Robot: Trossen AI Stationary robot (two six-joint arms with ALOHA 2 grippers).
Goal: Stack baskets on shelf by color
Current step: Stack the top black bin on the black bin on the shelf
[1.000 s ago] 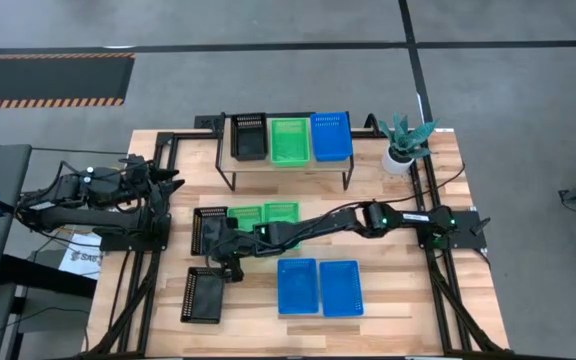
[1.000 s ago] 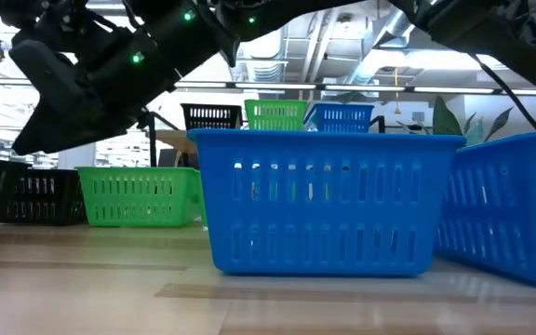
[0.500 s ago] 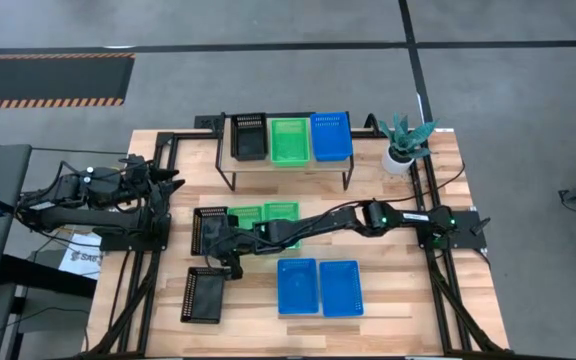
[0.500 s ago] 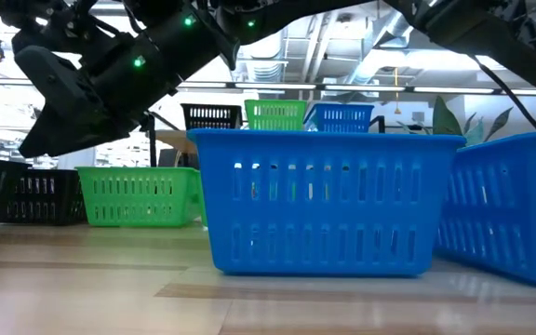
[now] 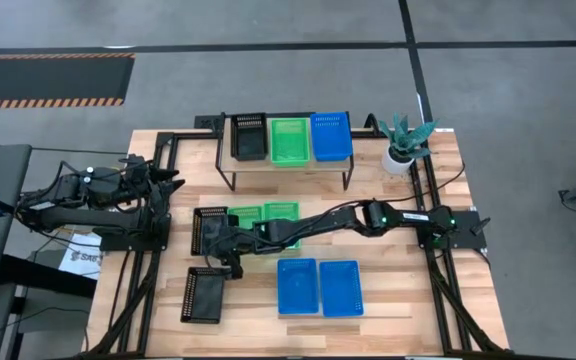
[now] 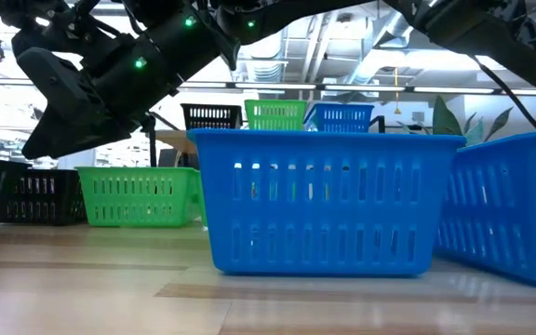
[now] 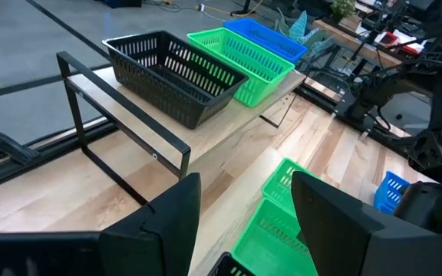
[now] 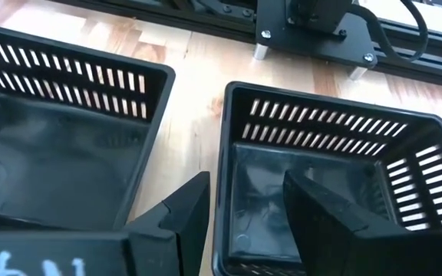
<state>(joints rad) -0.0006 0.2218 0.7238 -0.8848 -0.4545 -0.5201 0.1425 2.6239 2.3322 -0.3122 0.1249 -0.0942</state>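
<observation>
The shelf carries one black, one green and one blue basket. On the table stand two black baskets, two green and two blue. My right gripper is open over the near right corner of the farther black basket. One finger stands outside its side wall and one inside, neither visibly touching. My left gripper is open, waiting at the table's left edge.
A potted plant stands at the far right corner, right of the shelf. Black rails frame the table's sides. My right arm stretches across the middle, over the green baskets. Bare wood lies between the shelf and the loose baskets.
My right arm has shifted only slightly above the black basket and its gripper has stayed open. The baskets have kept still.
</observation>
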